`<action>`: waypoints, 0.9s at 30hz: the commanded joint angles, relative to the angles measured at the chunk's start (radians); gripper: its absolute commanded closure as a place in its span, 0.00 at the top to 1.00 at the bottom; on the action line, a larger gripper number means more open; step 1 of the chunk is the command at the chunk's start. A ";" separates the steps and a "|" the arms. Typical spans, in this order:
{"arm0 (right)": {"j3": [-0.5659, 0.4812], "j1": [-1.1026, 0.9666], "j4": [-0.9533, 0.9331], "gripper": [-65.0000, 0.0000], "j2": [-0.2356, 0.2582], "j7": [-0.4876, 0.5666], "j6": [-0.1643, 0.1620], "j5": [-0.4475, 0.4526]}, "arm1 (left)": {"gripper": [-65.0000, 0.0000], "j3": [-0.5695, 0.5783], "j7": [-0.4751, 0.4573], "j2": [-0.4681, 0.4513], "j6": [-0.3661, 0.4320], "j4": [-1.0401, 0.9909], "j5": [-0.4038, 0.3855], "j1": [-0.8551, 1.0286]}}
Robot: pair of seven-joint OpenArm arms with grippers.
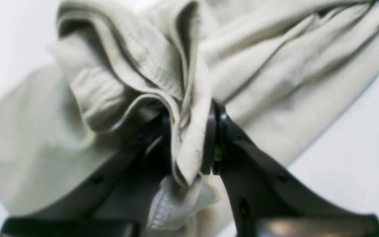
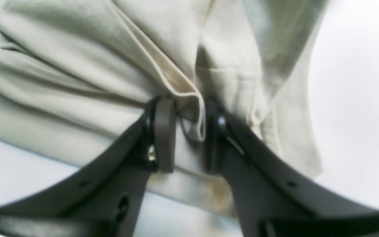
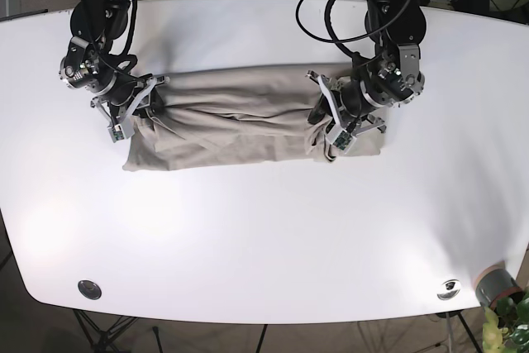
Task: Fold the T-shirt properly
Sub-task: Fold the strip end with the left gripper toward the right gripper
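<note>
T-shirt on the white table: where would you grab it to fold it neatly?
At the two short ends of the T-shirt, coming down from above. It lies as a long bunched band, and each end offers a raised edge. The left gripper and right gripper already pinch these.

No text, label, brand, number or sign can be read in any view — the T-shirt (image 3: 240, 126) is seen as plain beige cloth, and nothing legible is carried by the white table (image 3: 273, 237) or the dark gripper parts.
</note>
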 commanded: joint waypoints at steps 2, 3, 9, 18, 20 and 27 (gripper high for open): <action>0.003 0.007 0.012 0.22 0.008 -0.002 -0.001 -0.001 | 0.15 0.043 -0.019 0.001 -0.004 0.018 0.026 -0.011; 0.003 0.007 0.012 0.22 0.008 -0.002 -0.001 -0.001 | 0.22 0.060 -0.019 0.001 -0.004 0.018 0.042 -0.011; 0.003 0.007 0.012 0.22 0.008 -0.002 -0.001 -0.001 | 0.58 0.143 -0.019 0.001 0.167 0.030 0.066 -0.011; 0.003 0.007 0.012 0.22 0.008 -0.004 -0.001 0.000 | 0.59 0.370 -0.076 -0.053 0.243 0.161 0.073 -0.010; 0.003 0.007 0.012 0.22 0.008 -0.004 -0.001 0.000 | 0.59 0.409 -0.076 -0.072 0.240 0.196 0.070 -0.011; 0.006 0.007 0.019 0.22 0.008 -0.005 -0.001 0.003 | 0.59 0.350 -0.076 -0.075 0.240 0.243 0.067 -0.011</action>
